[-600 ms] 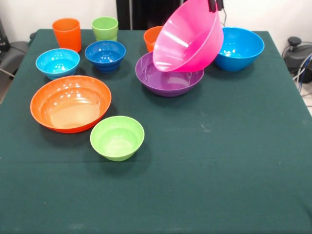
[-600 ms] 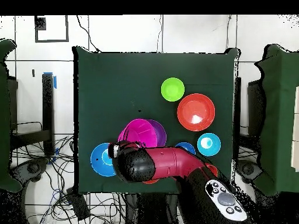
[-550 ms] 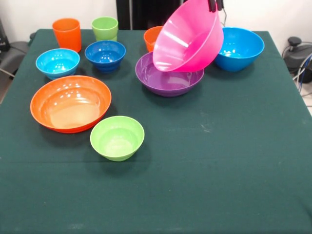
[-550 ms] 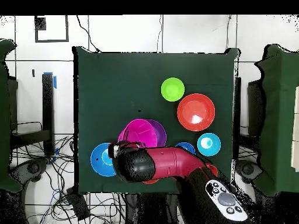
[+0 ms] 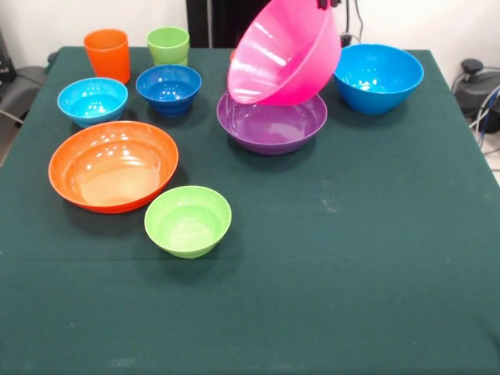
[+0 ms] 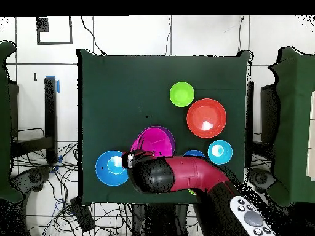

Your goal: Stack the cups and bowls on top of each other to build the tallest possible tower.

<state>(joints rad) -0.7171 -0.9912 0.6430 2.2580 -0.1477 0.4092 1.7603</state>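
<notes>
A large pink bowl [image 5: 283,53] hangs tilted in the air, its mouth facing left. My gripper [image 5: 328,3] is shut on its upper rim at the top edge of the front view. Below it the purple bowl [image 5: 271,125] sits on the table, and the pink bowl [image 6: 149,142] overlaps that purple bowl [image 6: 170,139] from above. The big blue bowl [image 5: 378,76] stands to the right. At the back left are the orange cup [image 5: 107,55] and the lime-green cup [image 5: 168,44]. The small orange bowl is hidden behind the pink one.
On the left stand a light-blue small bowl [image 5: 92,101], a dark-blue small bowl [image 5: 169,87], the wide orange bowl [image 5: 113,165] and a lime-green small bowl [image 5: 187,221]. The red arm [image 6: 184,176] covers the table edge nearest the robot's base. Green cloth [image 5: 359,258] covers the table.
The pink bowl has swung left in the front view, now more squarely above the purple bowl and covering the small orange bowl. The arm shifted with it.
</notes>
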